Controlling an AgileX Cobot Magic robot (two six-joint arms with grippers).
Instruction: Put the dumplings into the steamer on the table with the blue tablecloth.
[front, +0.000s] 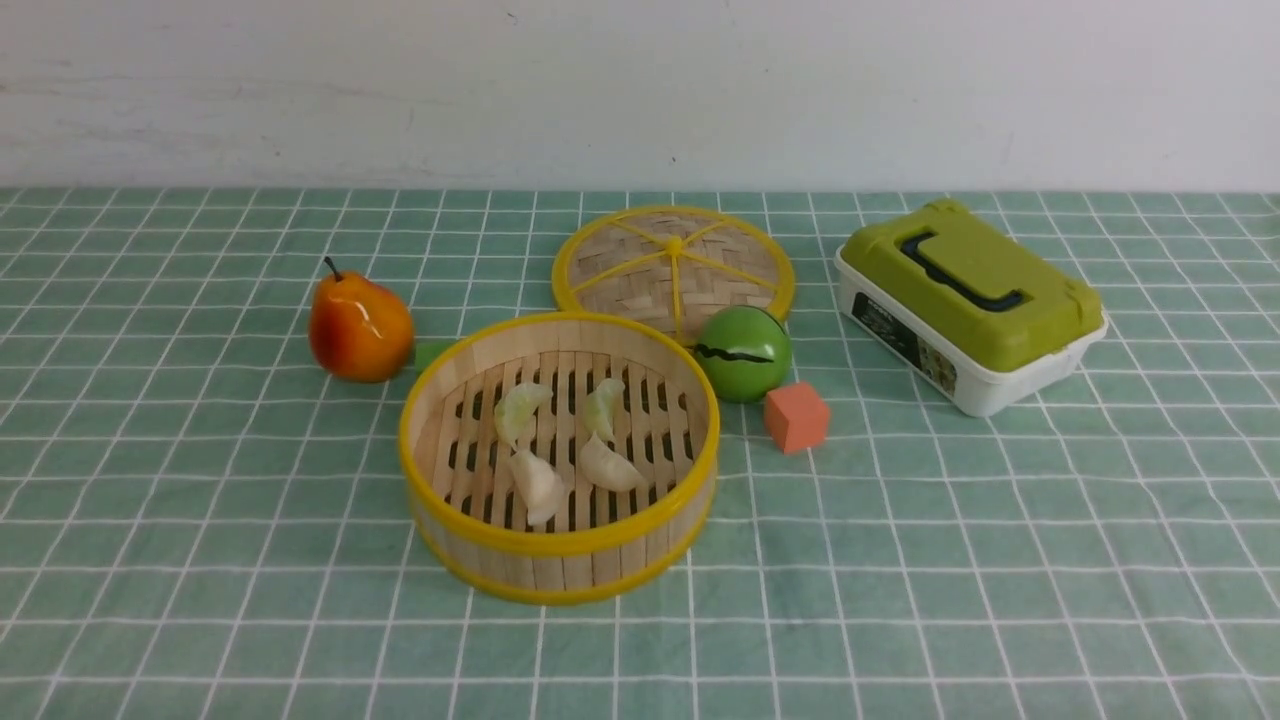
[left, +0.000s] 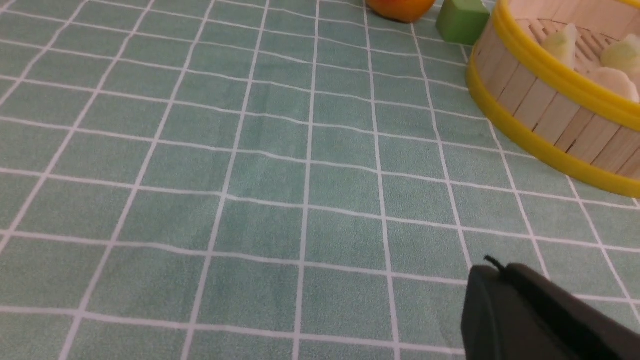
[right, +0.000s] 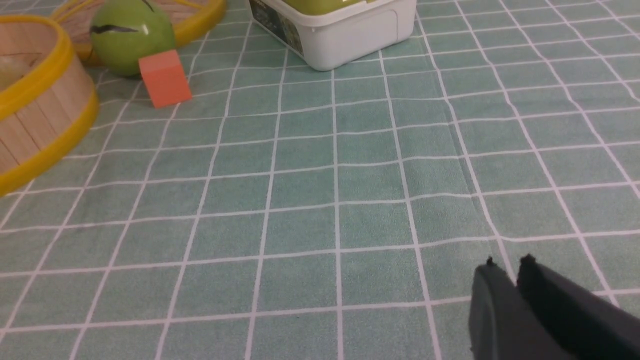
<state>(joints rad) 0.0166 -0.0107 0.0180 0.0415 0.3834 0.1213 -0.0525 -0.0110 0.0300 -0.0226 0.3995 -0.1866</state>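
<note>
front: four dumplings lay in steamer on cloth, no arms seen | left wrist: left gripper low over cloth, clenched, empty, steamer near | right wrist: right gripper low over cloth, fingers slightly apart, empty

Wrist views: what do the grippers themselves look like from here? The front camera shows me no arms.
Little shows. The left gripper is a matte black, smooth, rounded block with a small nub at its tip. The right gripper shows two dark grey-black fingers, each ending in a small nub. No cables, markings or labels are visible on either.
</note>
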